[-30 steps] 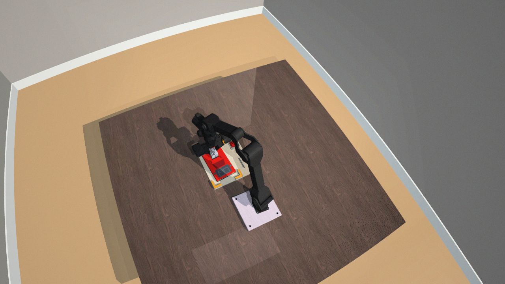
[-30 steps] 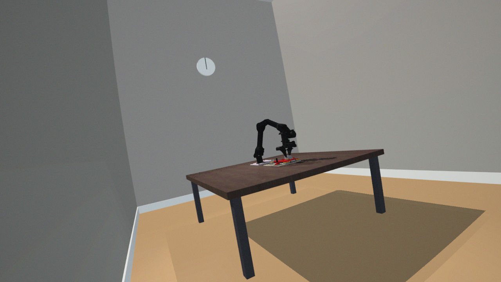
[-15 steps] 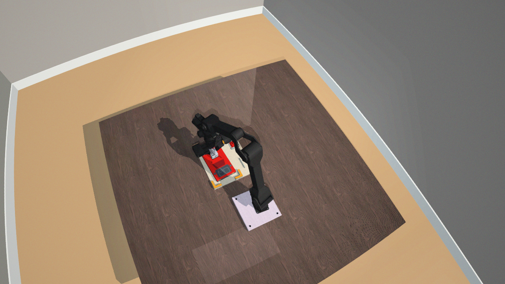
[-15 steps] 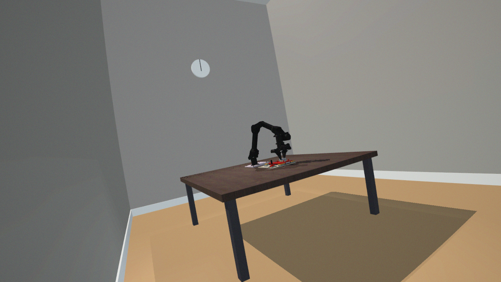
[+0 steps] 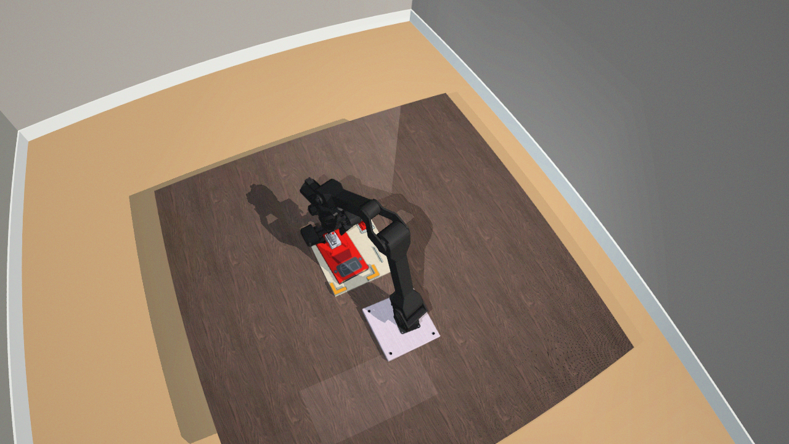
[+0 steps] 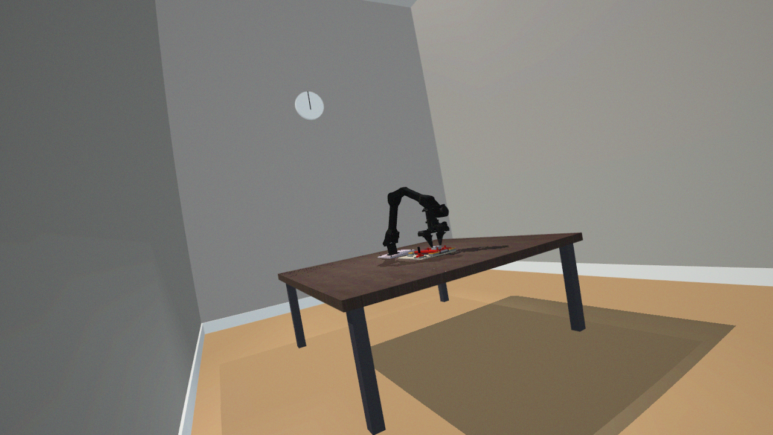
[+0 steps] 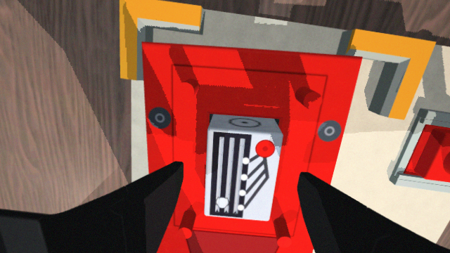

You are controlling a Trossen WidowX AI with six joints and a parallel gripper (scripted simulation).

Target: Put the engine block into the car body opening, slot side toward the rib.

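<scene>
The engine block (image 7: 242, 169) (image 5: 331, 240), white-grey with black stripes and a red dot on top, stands in the opening of the red car body (image 7: 165, 88) (image 5: 344, 256). Part of the block still rises above the body's surface. My gripper (image 7: 240, 175) (image 5: 329, 227) (image 6: 433, 235) is open. Its two black fingers stand apart on either side of the block, clear of its sides, with red body showing in both gaps. The car body lies on a cream base board (image 7: 365, 147) (image 5: 380, 264).
Orange corner brackets (image 7: 158, 14) (image 7: 404, 70) (image 5: 337, 287) frame the car body on the board. A grey tray holding a red part (image 7: 429, 154) sits at the right. The arm's white base plate (image 5: 386, 339) lies near the board on the wooden table (image 5: 496, 248) (image 6: 486, 254).
</scene>
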